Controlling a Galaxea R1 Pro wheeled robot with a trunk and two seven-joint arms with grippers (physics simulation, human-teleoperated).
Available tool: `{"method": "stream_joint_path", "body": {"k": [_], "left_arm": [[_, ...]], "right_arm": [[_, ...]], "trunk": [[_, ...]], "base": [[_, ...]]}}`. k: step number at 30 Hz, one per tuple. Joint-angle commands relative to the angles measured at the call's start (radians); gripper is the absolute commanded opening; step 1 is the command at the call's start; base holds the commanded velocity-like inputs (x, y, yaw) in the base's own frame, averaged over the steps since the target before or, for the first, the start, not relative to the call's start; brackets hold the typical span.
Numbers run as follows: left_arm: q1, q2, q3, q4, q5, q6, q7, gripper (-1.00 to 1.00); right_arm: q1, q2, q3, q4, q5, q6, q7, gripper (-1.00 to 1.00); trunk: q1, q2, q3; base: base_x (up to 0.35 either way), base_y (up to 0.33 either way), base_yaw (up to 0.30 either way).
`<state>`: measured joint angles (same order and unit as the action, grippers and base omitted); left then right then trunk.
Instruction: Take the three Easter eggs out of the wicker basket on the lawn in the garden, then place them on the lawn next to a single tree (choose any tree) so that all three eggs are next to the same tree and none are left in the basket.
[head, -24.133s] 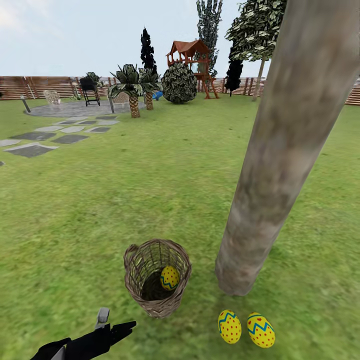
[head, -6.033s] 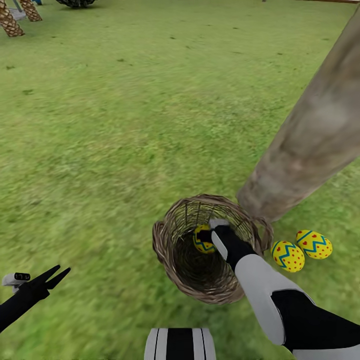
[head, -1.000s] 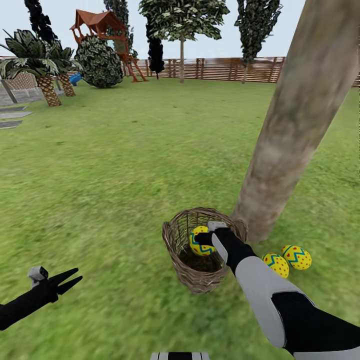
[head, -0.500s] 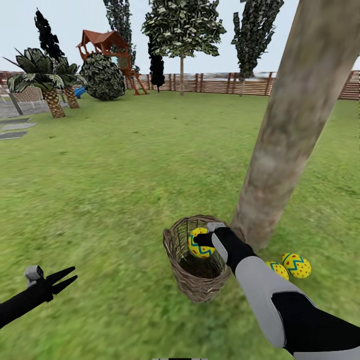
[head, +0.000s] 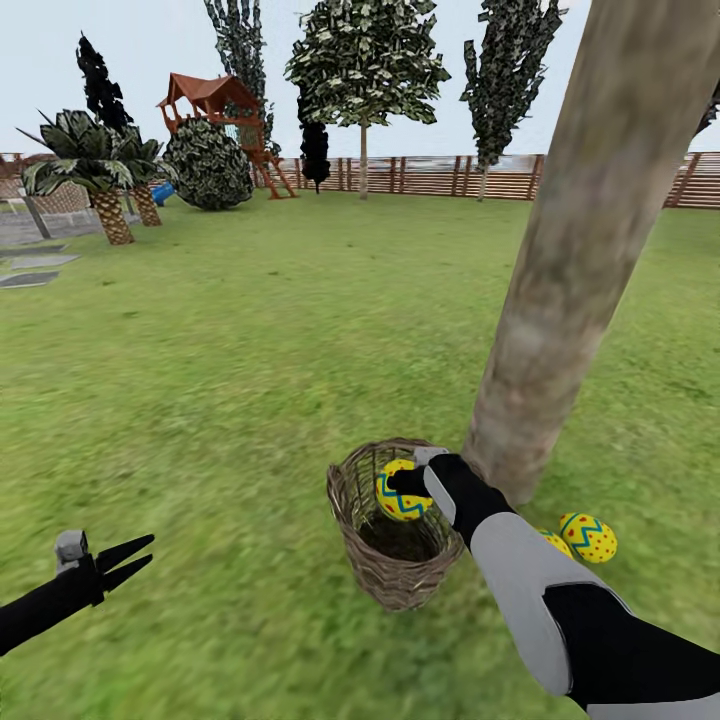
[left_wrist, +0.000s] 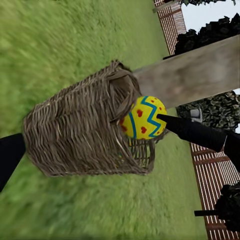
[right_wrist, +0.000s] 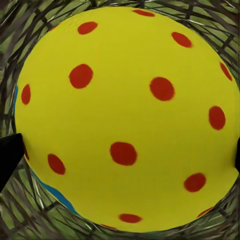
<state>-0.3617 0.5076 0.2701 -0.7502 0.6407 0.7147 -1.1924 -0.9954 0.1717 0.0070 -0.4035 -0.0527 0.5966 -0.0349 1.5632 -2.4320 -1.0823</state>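
The brown wicker basket (head: 392, 545) stands on the lawn (head: 250, 380) at the foot of the thick pale tree (head: 580, 260). My right gripper (head: 406, 484) is shut on a yellow Easter egg (head: 401, 496) at the basket's mouth. In the left wrist view the egg (left_wrist: 143, 117) sits at the rim of the basket (left_wrist: 80, 132), held by a black finger (left_wrist: 192, 132). Up close, the egg (right_wrist: 125, 117) has a dark fingertip (right_wrist: 9, 156) at its side and weave around it. Two more eggs lie on the grass beside the trunk, one (head: 588, 536) in full sight, the other (head: 556, 542) half hidden by my forearm. My left gripper (head: 128, 560) hangs open over grass, far left of the basket.
Short palms (head: 100, 175), a round bush (head: 208, 165) and a red-roofed play tower (head: 215, 100) stand at the far left. A brown slatted fence (head: 430, 175) runs along the back with thin leafy trees (head: 365, 60). Grey paving slabs (head: 30, 270) lie at the left edge.
The head camera has tilted and shifted, so the whole view moved. My right gripper with the egg is still about where it was, at the basket's mouth. The left gripper stays open, about where it was.
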Motion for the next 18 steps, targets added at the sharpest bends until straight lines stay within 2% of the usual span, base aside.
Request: {"method": "stream_joint_path", "body": {"k": [1,9,12,18], "left_arm": [[0.0,0.0,0.0,0.0,0.004,0.008,-0.001,1.0],[0.0,-0.001,0.0,0.003,0.004,0.008,-0.001,1.0],[0.0,-0.001,0.0,0.002,0.004,0.008,0.0,1.0],[0.0,-0.001,0.0,0.005,0.004,0.008,0.0,1.0]], "right_arm": [[0.0,0.0,0.001,-0.001,-0.006,0.005,-0.003,-1.0],[0.0,0.0,-0.001,-0.001,-0.006,0.005,0.0,-1.0],[0.0,-0.001,-0.002,-0.001,-0.006,0.005,0.053,-1.0],[0.0,-0.003,-0.004,-0.003,-0.006,0.005,0.065,-1.0]], "trunk": [[-0.004,0.007,0.002],[-0.035,0.063,0.027],[-0.046,0.084,0.037],[-0.069,0.126,0.056]], "base": [[-0.006,0.0,0.0],[-0.072,0.0,0.0],[-0.191,0.0,0.0],[-0.068,0.0,0.0]]}}
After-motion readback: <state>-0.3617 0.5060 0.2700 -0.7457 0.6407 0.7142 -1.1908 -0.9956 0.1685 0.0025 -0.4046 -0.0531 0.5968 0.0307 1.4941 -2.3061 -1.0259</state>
